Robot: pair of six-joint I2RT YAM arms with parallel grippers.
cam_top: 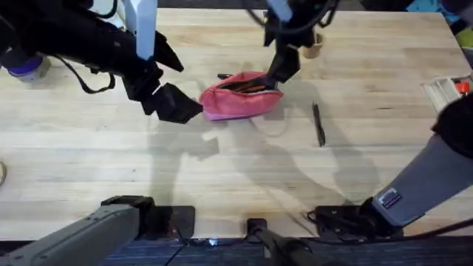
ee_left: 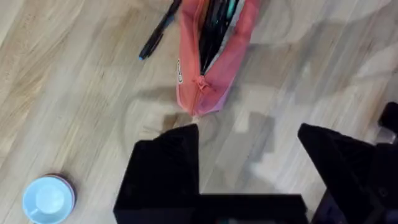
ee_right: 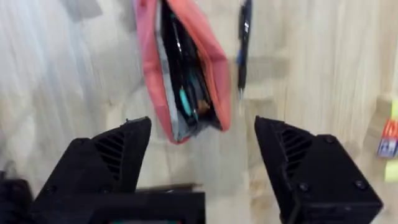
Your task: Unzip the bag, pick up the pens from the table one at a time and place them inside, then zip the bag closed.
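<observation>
Unzipped pouch, centre of the table, between two spread grippers

On the light plank-strip wooden table [cam_top: 89, 162], the pink fabric pouch [cam_top: 241, 94] gapes; left gripper [ee_left: 249, 155] and right gripper [ee_right: 202, 146] flank it, both wide and empty; one slim dark pen [cam_top: 318, 123] lies right, another [ee_left: 158, 31] beside it.

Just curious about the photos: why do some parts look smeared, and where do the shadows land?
Overhead view: arms near the camera look dark and blurred, and soft shadows fall on the table below the bag. Right wrist view: the bag and the pen beside it look smeared.
</observation>
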